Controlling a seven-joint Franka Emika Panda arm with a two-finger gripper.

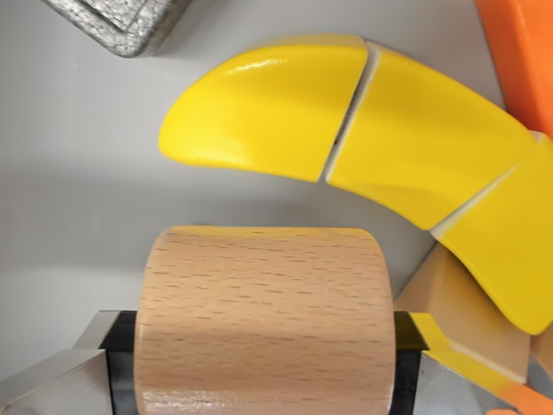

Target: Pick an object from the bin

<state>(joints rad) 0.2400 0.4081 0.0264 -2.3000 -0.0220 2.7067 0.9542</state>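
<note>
A pale wooden cylinder (264, 320) fills the lower middle of the wrist view, lying on its side with the grain running across it. The gripper (264, 367) has it clamped: a black pad (121, 359) presses on its end at nine o'clock, and another presses on the opposite end at three o'clock, with the grey metal of the fingers (52, 380) showing outside the pads at the bottom corners. So the cylinder sits squarely between the two pads, held across its length.

Just past the cylinder, toward twelve o'clock, a yellow wooden banana (371, 151) arcs across the frame from ten o'clock round to four o'clock. It is cut into three segments, with thin pale seams where the pieces meet. Whether the cylinder touches it I cannot tell from here.

At four o'clock, under the banana's last segment, a plain wooden block (458, 316) peeks out beside the right-hand pad. An orange block (523, 52) sits in the one o'clock corner, and the corner of a silvery textured object (121, 22) shows at eleven o'clock. Everything rests over the smooth grey floor of the bin (69, 173).
</note>
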